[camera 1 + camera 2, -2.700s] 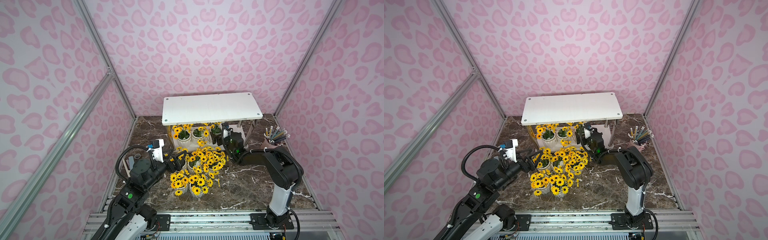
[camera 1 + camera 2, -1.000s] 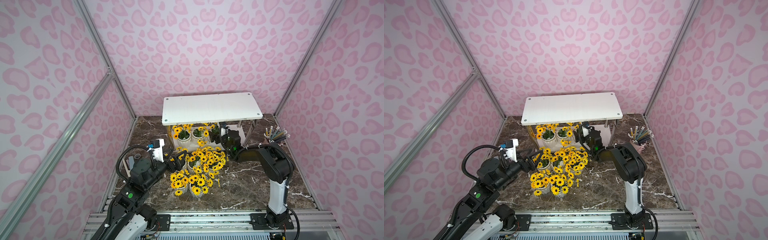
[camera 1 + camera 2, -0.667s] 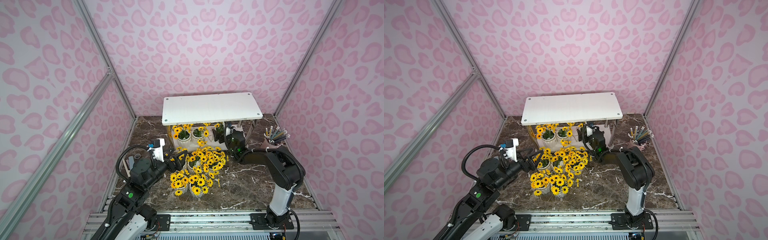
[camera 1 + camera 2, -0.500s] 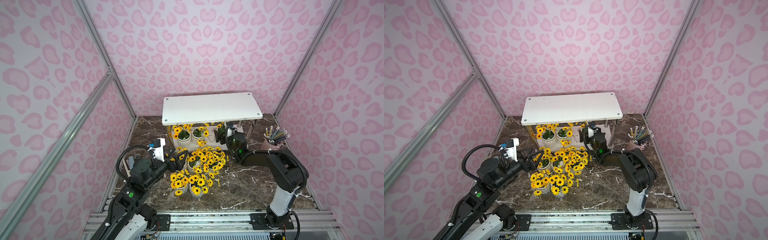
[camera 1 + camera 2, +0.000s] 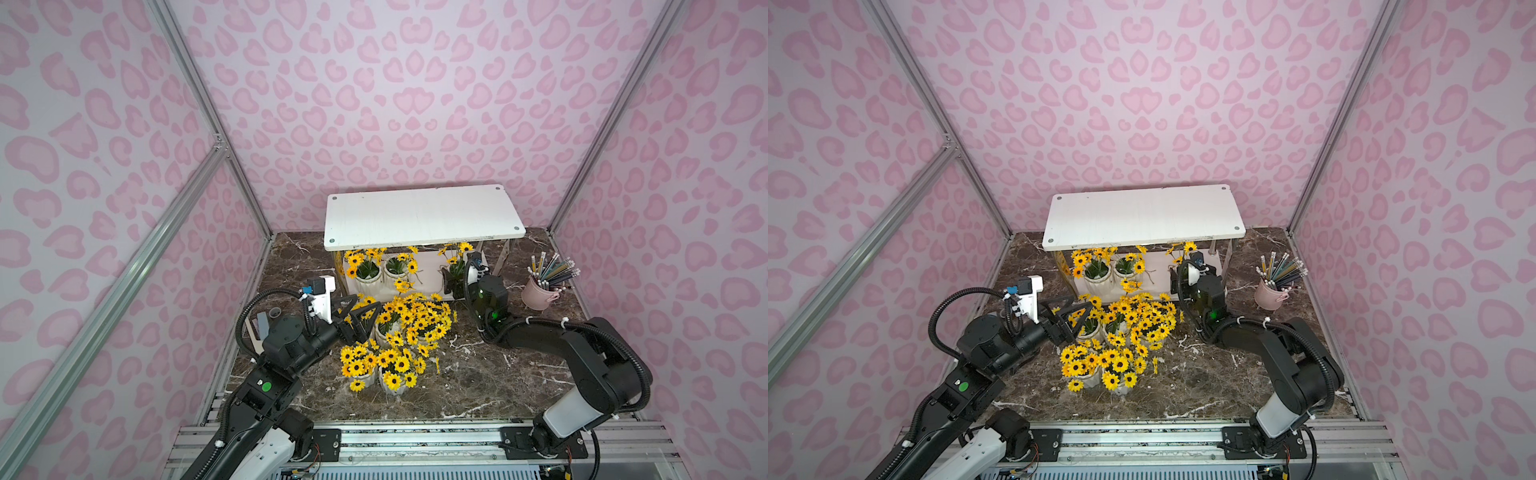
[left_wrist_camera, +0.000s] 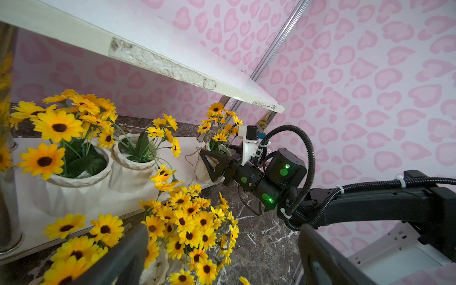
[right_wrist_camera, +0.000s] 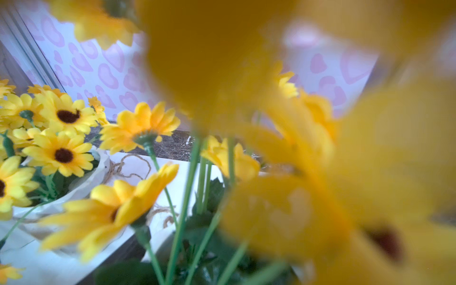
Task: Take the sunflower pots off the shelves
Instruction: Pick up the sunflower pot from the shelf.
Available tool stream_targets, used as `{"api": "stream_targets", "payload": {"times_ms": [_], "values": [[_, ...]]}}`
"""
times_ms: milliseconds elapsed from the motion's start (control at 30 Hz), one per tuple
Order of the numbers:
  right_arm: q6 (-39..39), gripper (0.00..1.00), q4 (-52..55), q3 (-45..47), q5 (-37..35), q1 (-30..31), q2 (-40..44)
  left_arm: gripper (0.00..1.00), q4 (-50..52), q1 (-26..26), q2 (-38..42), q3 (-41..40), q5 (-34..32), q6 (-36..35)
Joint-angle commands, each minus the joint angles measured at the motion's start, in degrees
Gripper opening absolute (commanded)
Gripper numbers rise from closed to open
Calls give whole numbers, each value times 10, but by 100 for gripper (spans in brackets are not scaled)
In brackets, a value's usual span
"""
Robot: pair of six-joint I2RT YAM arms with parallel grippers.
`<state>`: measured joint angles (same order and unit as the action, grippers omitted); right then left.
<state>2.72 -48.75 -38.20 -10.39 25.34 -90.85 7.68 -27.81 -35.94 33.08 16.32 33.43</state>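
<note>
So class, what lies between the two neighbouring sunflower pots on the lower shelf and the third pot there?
Bare shelf board and loose twine, in the left wrist view.

Matt white shelves [image 5: 419, 216] (edge chipped rough), shiny chrome legs [image 6: 8, 209], glossy dark marble-look tabletop [image 5: 478, 374].

No legible text or labels anywhere.

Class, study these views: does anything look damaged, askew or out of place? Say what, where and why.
Yes: the top board of the shelves has a damaged front edge. In the left wrist view a long strip of its white facing has peeled off, leaving rough grey core, with a smaller chip near the corner.
</note>
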Motion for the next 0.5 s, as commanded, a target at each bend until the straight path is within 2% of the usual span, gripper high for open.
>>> {"api": "stream_targets", "payload": {"times_ms": [0, 267, 467], "values": [[4, 0, -14, 11, -34, 1, 31, 97, -40, 0, -3, -3, 15, 6], [17, 0, 6, 68, -57, 12, 95, 97, -62, -3, -13, -14, 21, 14], [36, 0, 17, 121, -84, 15, 173, 97, -62, -5, -11, -15, 22, 11]]}}
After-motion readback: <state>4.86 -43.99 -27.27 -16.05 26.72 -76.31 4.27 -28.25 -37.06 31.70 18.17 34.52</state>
